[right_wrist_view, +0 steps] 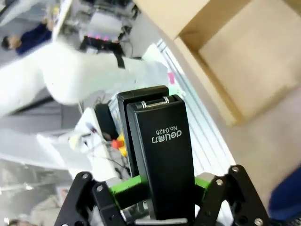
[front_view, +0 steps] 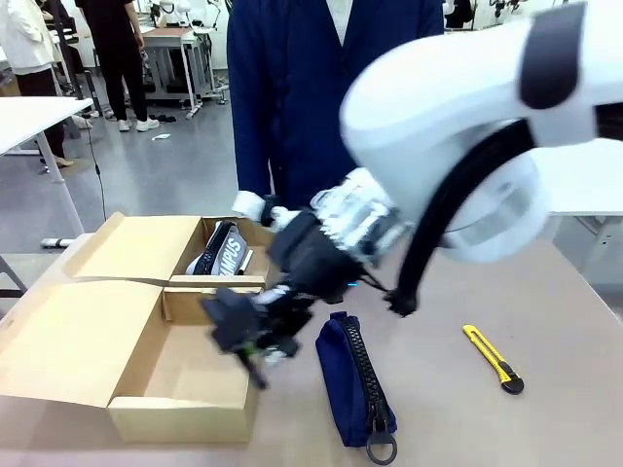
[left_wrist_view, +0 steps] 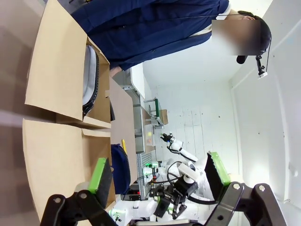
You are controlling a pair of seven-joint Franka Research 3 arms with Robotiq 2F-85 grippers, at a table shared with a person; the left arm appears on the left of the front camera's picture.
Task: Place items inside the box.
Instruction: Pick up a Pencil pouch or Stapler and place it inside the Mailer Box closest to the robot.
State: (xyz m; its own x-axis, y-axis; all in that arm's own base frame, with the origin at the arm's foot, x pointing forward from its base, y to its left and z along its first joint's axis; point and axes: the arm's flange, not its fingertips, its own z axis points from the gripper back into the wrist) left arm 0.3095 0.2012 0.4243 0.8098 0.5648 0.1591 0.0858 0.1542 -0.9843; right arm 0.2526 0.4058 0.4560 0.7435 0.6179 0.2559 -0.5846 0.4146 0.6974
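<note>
Front: right gripper (front_view: 248, 333) blurred over the box (front_view: 88, 341), load hard to make out, pouch (front_view: 352, 384) just beside the box, knife (front_view: 494, 358) well right of it — left wrist: left gripper (left_wrist_view: 159, 175) spread wide — right wrist: right gripper clamped on the stapler (right_wrist_view: 162, 150), box beyond.

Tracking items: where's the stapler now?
The stapler is clamped in the right hand; front view puts it by the box's right edge, left of the navy pouch.
</note>
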